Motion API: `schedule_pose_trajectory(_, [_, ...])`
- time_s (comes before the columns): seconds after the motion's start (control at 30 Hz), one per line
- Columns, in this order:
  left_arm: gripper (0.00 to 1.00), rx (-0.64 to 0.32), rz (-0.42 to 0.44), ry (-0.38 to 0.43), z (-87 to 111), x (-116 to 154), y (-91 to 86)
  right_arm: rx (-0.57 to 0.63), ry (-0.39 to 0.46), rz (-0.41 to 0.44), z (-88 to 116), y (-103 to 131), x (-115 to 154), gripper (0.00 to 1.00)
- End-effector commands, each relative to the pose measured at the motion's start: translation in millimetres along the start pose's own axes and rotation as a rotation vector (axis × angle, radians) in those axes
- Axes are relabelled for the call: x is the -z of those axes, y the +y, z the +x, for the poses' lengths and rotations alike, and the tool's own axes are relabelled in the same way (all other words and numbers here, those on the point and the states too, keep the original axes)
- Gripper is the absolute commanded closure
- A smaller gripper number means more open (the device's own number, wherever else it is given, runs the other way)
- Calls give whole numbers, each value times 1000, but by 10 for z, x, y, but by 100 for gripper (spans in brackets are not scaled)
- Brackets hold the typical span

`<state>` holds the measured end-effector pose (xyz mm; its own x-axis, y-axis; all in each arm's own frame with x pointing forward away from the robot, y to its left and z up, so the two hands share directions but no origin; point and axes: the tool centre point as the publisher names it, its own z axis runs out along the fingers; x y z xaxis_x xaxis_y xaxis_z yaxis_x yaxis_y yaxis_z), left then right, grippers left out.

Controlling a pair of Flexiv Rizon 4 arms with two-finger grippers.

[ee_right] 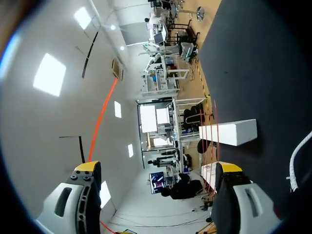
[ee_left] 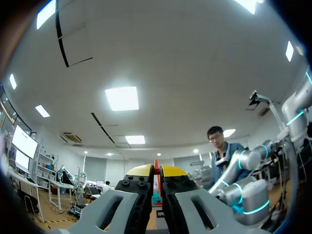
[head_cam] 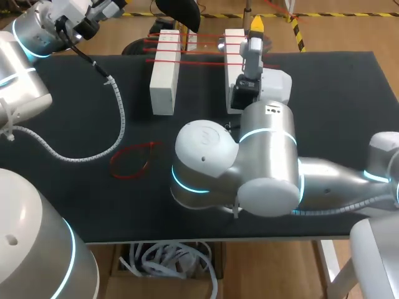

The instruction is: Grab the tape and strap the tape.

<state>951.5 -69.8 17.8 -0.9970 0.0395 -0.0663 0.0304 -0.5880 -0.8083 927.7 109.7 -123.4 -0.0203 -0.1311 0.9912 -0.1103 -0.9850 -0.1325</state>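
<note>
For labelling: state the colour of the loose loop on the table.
The loop is red; head view.

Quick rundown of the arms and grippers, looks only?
Left arm and right arm: glossy silver-white, rounded joints, cyan light rings. A white ribbed cable conduit runs along the left arm. Left gripper and right gripper: grey fingers, black screwed plates, yellow tips.
</note>
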Motion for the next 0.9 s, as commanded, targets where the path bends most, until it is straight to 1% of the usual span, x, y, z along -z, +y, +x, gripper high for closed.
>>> schedule_pose_trajectory(0.03, [100,-1,2,3,-6,7,6,-13,0,25,99,86,25,0])
schedule_pose_trajectory(0.3, [100,-1,2,3,-6,7,6,-41,33,-18,329,195,7,0])
schedule_pose_trajectory(0.37, [100,-1,2,3,-6,7,6,-42,33,-26,380,223,-22,0])
schedule_pose_trajectory(0.43, [100,-1,2,3,-6,7,6,-58,10,-32,411,241,-63,0])
schedule_pose_trajectory(0.53, [100,-1,2,3,-6,7,6,-76,-9,-26,476,258,-108,0])
schedule_pose_trajectory(0.77, [100,-1,2,3,-6,7,6,-105,-5,-2,694,291,-145,0])
schedule_pose_trajectory(0.9, [100,-1,2,3,-6,7,6,-111,3,-6,800,315,-152,0])
